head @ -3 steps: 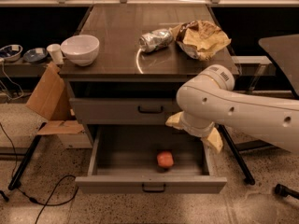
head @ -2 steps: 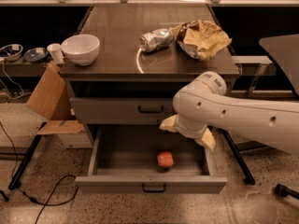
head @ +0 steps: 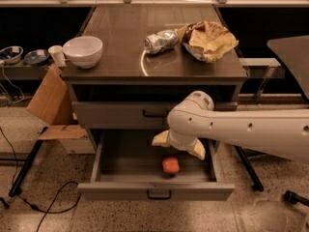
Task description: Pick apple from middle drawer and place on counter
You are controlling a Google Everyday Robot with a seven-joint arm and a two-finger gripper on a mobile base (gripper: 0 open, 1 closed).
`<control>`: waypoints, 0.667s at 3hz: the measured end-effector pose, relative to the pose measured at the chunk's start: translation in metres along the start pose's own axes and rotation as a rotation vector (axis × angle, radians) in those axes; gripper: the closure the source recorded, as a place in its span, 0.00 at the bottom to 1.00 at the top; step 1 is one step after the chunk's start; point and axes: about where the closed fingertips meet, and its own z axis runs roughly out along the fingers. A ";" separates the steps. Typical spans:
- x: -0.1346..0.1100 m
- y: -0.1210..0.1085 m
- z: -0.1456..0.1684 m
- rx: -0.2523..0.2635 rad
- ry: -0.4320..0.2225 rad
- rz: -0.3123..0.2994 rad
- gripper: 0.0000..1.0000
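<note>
Reaching down from here, you risk most at the near end. The drawer (head: pixel 120 191) is pulled out, and the apple (head: pixel 170 165) lies on its floor just behind the low front panel, right of middle. It is round and loose, so an off-centre touch will likely roll it toward a wall or a corner where you cannot straddle it.

Just above and behind the apple hang the jaws, spread wide and holding nothing. One of the pale fingers (head: pixel 161 139) sits to its left and the other to its right, both clear of the fruit. Close too high and you only pinch the crown, and the apple may squirt out.

Behind the jaws is the upper drawer front (head: pixel 120 115). The bulky arm (head: pixel 241 129) passes close in front of it, so a straight lift could knock the wrist against that panel or the bench edge and shake the fruit loose.

Farthest off, the bench (head: pixel 120 37) carries a bowl (head: pixel 83 50), a silver can (head: pixel 161 41) and a chip bag (head: pixel 210 40). Set the apple down near them and it may nudge them, and the glossy top could let it roll off.
</note>
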 end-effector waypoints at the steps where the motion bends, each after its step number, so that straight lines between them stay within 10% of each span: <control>1: 0.000 0.000 0.000 0.000 0.000 0.000 0.00; 2: 0.009 0.004 -0.001 -0.040 0.012 -0.009 0.00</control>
